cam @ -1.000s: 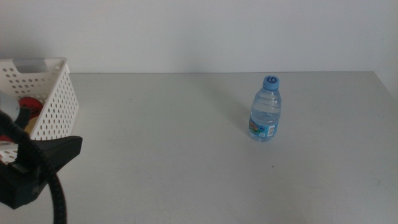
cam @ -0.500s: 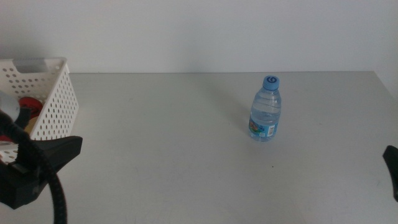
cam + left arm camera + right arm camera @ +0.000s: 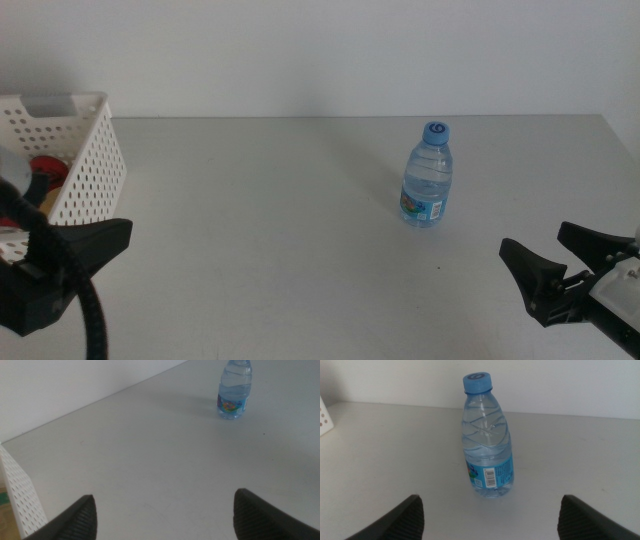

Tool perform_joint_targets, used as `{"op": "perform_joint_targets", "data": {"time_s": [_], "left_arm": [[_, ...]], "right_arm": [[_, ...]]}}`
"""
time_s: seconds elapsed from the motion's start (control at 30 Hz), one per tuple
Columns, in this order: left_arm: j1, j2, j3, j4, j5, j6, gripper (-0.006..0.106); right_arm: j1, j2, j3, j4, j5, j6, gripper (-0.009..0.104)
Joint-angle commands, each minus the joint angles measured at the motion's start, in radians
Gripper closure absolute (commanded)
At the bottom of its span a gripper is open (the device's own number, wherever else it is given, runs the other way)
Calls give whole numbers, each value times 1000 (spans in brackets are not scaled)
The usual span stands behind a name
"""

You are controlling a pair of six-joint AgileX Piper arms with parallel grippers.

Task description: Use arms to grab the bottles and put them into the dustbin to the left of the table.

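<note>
A clear water bottle (image 3: 428,176) stands upright to the right of the table's (image 3: 270,220) centre. The right gripper (image 3: 548,259) — fingers spread, empty — faces it; the left gripper (image 3: 165,512), fingers spread, sits beside the dustbin (image 3: 88,160) at the left edge.

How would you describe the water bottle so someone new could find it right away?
On the wide grey-white table, look right of centre, far from the white perforated plastic dustbin at the left edge. The small clear plastic water bottle stands upright there alone, with a blue cap and blue label, ahead of the open right gripper.

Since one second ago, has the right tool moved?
Yes. The right tool has entered from the right edge, toward the standing water bottle; its jaws are open.
</note>
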Motion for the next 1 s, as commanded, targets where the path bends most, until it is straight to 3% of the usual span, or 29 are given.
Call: {"op": "perform_joint_targets", "data": {"time_s": [0.0, 0.33, 0.5, 0.8, 0.97], "left_arm": [[-7, 4, -24, -12, -70, -13, 7], [-7, 4, -24, -12, -70, -13, 7], [-7, 4, -24, -12, -70, -13, 7], [-7, 4, -24, -12, -70, -13, 7], [-7, 4, -24, -12, -70, -13, 7]], "right_arm": [[3, 63, -28, -2, -198, -1, 1], [3, 354, -64, -14, -490, -10, 1], [3, 488, -157, -82, -494, -12, 1], [3, 589, -348, -81, -464, -52, 1], [3, 589, -465, -97, -333, -75, 1]]}}
